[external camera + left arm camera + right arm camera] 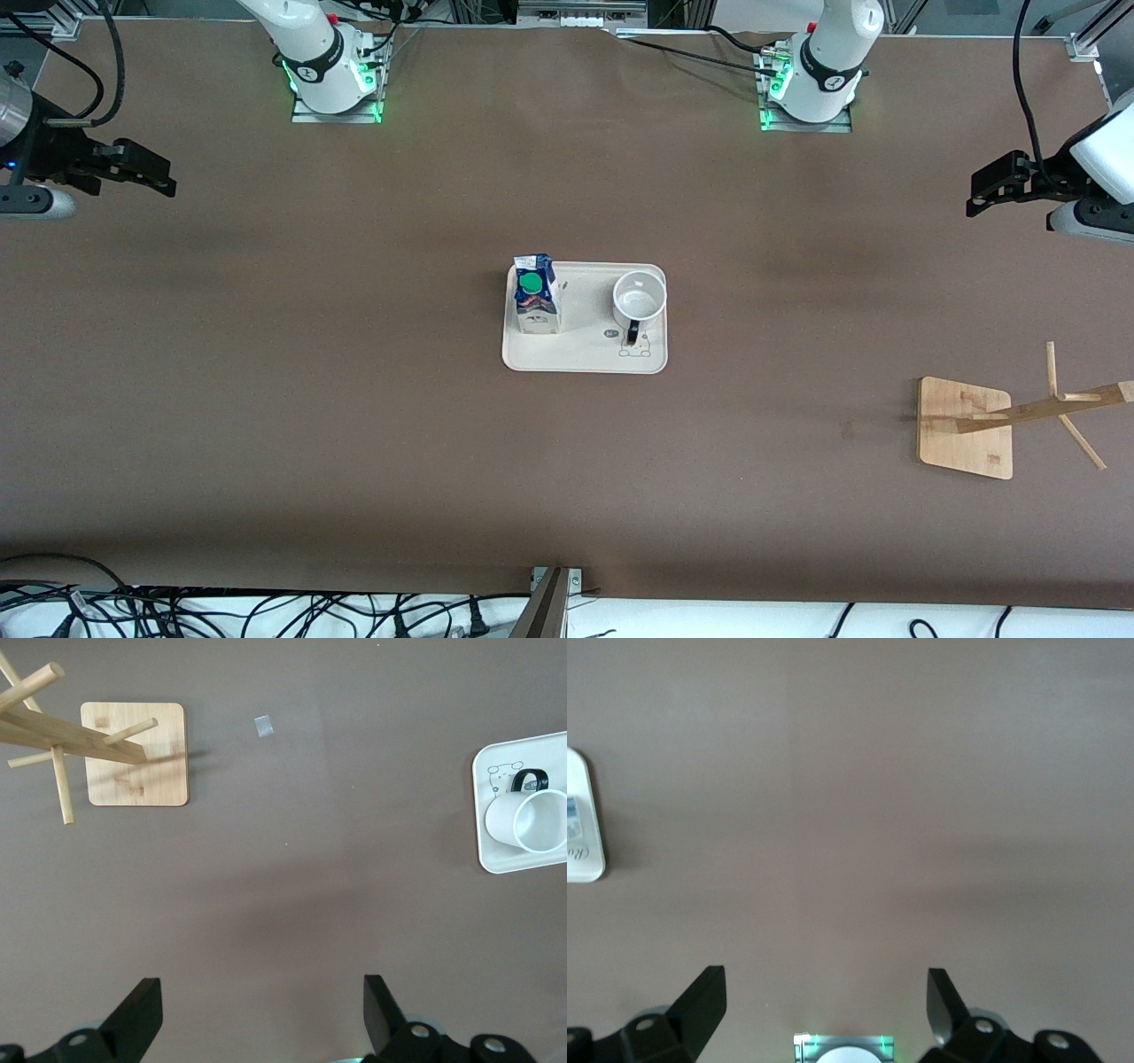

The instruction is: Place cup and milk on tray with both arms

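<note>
So starting at the upper left edge of the front view, my right gripper [164,175] is hanging up over the bare brown table [266,399] at the right arm's end, fingers spread wide with nothing in them, and that arm's moving. My right wrist view shows the same thing, both black fingers [700,1001] apart over plain tabletop. Moving to the middle of the frame, the flat cream rectangular tray with rounded corners [585,354] sits on the table, and both things are on it: the small dark blue and white gable-top milk carton with the round green cap [536,297] stands upright at the end toward the right arm, and the white mug with the black loop handle [639,299] stands at the end toward the left arm, well apart from the carton. Lower right there's a bamboo rack with pegs [974,430] on the table. At the upper right edge my left gripper [974,199] hangs over the table, also wide open and empty, left arm idle.
</note>
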Controlling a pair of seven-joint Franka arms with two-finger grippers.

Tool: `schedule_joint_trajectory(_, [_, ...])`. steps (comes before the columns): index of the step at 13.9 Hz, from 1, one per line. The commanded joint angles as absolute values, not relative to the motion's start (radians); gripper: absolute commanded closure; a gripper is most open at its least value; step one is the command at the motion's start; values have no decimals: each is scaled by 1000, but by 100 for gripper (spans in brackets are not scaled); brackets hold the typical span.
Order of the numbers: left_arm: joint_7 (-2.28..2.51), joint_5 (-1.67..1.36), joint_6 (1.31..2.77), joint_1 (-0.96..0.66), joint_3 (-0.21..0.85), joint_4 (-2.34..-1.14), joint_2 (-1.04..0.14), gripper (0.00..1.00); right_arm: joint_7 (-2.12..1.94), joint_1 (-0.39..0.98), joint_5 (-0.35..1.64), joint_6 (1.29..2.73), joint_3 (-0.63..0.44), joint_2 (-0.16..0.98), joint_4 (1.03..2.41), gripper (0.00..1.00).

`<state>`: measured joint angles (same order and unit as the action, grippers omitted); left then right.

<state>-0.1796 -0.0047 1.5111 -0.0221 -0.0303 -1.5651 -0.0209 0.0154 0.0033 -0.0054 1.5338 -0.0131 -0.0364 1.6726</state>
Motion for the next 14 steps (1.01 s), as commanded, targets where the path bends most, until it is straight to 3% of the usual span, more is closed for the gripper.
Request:
schedule_joint_trajectory(1, [-187, 3, 1502, -6, -28, -1563, -17, 0, 17, -6, -8, 1582, -14, -20, 1680, 0])
schedule_joint_trajectory(14, [-201, 2, 1500, 0, -25, -1563, -21, 0, 17, -3, -14, 1571, -11, -26, 1674, 0])
